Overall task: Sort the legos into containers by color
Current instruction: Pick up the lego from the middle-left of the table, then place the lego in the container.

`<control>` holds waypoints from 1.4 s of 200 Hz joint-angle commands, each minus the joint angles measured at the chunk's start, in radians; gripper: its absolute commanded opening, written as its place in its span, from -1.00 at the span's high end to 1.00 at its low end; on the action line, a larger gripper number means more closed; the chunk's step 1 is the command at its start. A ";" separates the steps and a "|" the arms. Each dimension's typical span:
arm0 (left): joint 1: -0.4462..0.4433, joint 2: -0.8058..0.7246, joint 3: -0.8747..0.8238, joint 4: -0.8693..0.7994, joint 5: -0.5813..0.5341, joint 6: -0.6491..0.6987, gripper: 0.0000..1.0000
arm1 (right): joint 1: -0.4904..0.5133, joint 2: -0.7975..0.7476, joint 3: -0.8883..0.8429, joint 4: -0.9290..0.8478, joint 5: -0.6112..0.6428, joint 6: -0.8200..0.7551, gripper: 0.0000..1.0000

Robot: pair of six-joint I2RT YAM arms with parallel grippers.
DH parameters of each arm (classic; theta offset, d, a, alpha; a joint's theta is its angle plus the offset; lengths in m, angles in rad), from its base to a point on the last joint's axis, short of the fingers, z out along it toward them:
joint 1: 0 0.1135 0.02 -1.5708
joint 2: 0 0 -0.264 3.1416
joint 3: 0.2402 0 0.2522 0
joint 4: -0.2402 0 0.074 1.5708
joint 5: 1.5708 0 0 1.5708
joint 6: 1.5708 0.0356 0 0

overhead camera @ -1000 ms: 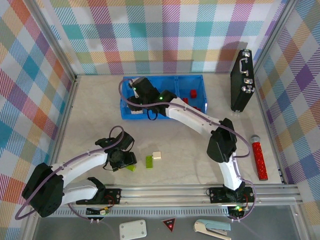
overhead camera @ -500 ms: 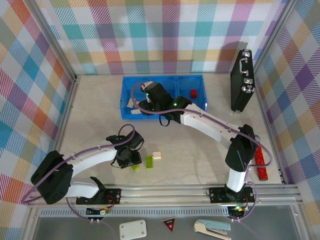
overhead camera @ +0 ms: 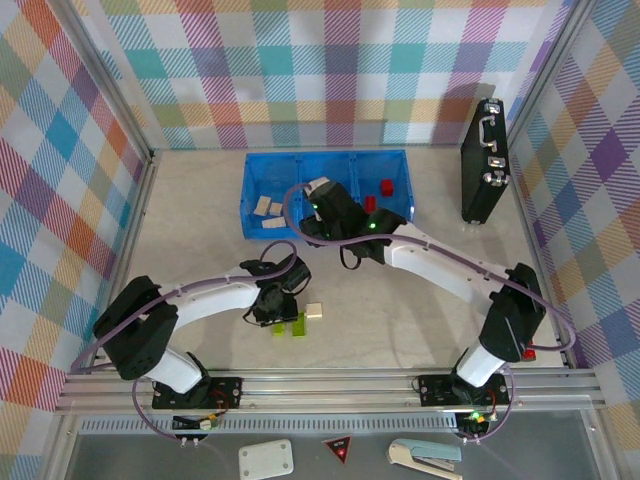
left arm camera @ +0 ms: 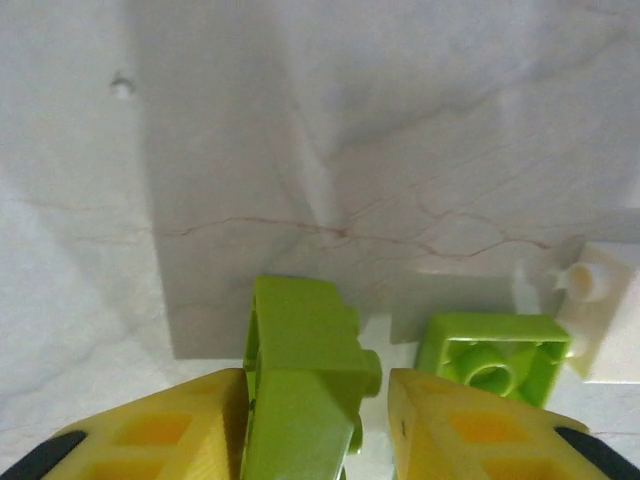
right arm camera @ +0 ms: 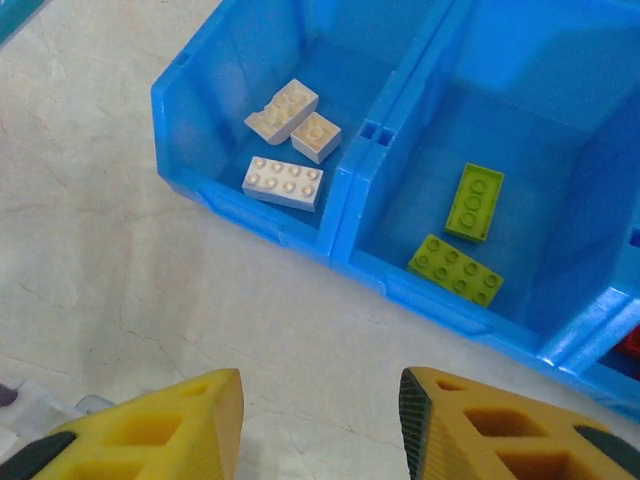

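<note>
Lego [left arm camera: 300, 370], green, between closing left jaws; right jaws apart near bin wall [right arm camera: 250, 215].

Green brick [left arm camera: 300, 370]: glossy moulded plastic. Blue bin [right arm camera: 345, 200]: smooth plastic, slight sheen. Tabletop [left arm camera: 400, 120]: marble-look, matt, fine veins. Fingers [right arm camera: 170, 425]: yellow plastic, matt. Walls [overhead camera: 330, 60]: checked cloth. Front rail [overhead camera: 330, 378]: brushed aluminium.

Pastel checked walls [overhead camera: 340, 70] wrap three sides, silver frame posts [overhead camera: 108, 85] in the corners, and a pale veined tabletop [overhead camera: 190, 220] sits evenly lit below.
</note>
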 commanded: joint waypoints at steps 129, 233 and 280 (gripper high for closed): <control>-0.025 0.084 0.116 -0.047 -0.081 0.102 0.47 | 0.000 -0.332 -0.362 -0.144 0.131 0.188 0.06; -0.010 0.087 0.319 -0.101 -0.171 0.206 0.48 | 0.002 -0.471 -0.507 -0.185 0.107 0.282 0.06; 0.036 0.131 0.418 -0.058 -0.139 0.247 0.47 | 0.002 -0.518 -0.569 -0.182 0.097 0.313 0.05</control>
